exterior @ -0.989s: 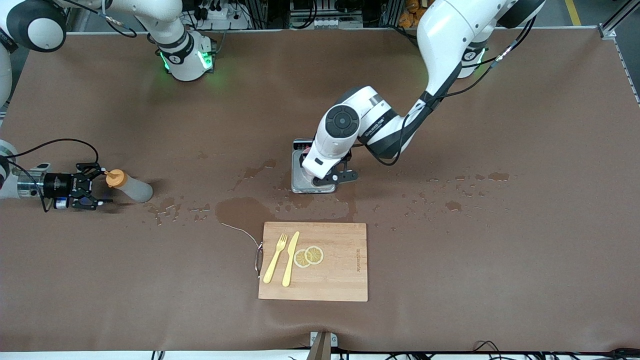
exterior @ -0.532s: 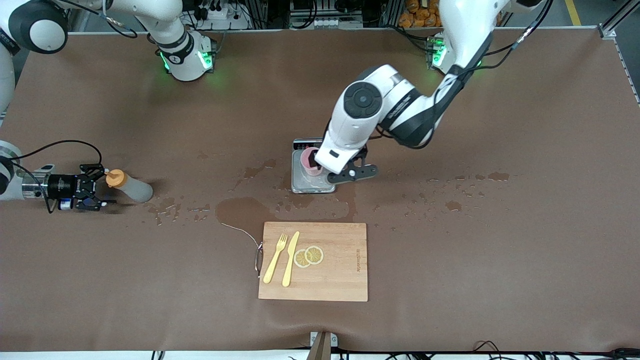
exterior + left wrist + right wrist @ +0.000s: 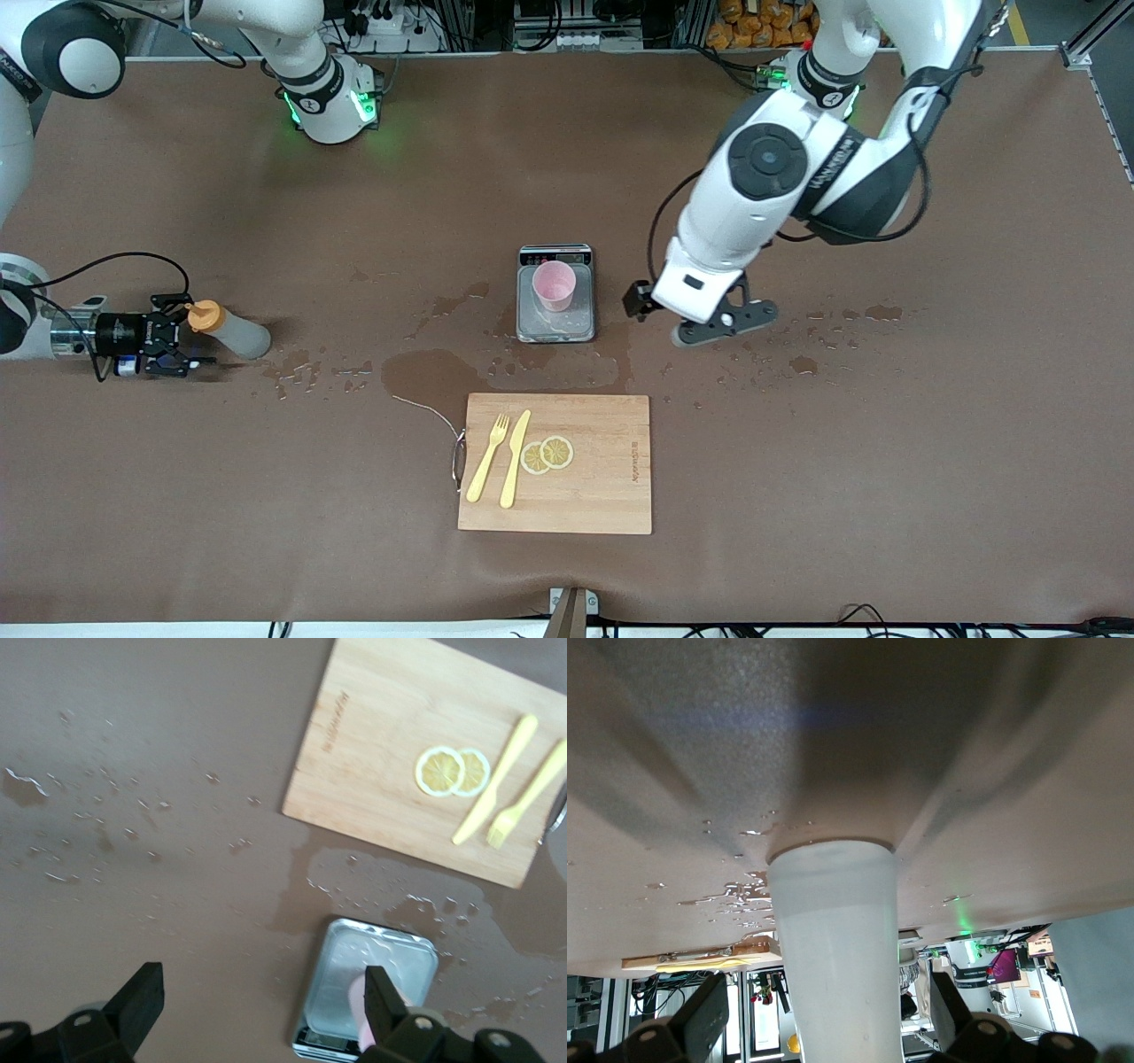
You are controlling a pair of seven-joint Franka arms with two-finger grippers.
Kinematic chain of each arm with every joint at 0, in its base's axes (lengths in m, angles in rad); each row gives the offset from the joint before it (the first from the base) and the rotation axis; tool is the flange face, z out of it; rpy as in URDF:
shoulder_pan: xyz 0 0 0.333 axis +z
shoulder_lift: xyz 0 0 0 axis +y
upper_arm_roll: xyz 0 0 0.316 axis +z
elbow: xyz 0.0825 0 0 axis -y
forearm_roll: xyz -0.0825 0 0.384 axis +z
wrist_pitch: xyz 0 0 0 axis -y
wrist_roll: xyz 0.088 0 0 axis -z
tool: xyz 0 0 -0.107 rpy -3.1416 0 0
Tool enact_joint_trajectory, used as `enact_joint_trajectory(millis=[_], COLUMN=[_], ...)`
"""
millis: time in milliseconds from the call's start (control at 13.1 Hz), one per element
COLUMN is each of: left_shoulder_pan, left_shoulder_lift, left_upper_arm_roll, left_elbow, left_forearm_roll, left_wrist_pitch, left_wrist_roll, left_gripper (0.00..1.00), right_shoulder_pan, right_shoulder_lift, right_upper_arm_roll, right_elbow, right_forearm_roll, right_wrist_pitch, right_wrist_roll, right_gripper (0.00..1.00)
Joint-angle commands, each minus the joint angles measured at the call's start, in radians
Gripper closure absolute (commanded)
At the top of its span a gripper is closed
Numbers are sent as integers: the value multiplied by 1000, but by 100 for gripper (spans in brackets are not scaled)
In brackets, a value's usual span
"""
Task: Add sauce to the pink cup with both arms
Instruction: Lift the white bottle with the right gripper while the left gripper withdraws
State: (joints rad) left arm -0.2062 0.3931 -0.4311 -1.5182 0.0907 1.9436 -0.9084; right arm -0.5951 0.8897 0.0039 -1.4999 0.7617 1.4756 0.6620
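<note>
My left gripper (image 3: 660,323) hangs spread and empty beside the scale (image 3: 555,306), where the pink cup (image 3: 554,285) stands. My right gripper (image 3: 173,341) is open around the sauce (image 3: 229,330) (seemingly not yet squeezing), standing at the right arm's end.

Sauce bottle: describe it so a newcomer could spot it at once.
Start at the brown table and go to the right arm's end of it. There the sauce bottle stands upright in the open right claw, its orange cap on top. It is the only translucent whitish-grey thing there; the pink cup stands on the scale mid-table.
</note>
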Motion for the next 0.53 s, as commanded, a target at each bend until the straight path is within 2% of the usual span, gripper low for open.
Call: enact_joint_trajectory(millis=[0,456], left_shoulder_pan=[45,76], left_shoulder_lift=[-40,-59], left_upper_arm_roll=[-12,-14], left_elbow=[-22,-20], left_forearm_roll=[15,14], left_wrist_pitch=[-25,-58], left_wrist_roll=[48,88], left_gripper=[0,0], right_shoulder_pan=[6,14], right_shoulder_lift=[-5,-5], right_upper_arm_roll=[-2,-2], right_elbow=[-14,-16], right_forearm_roll=[22,27], right_wrist_pitch=[14,15], right_wrist_roll=[-9,-9], right_gripper=[0,0])
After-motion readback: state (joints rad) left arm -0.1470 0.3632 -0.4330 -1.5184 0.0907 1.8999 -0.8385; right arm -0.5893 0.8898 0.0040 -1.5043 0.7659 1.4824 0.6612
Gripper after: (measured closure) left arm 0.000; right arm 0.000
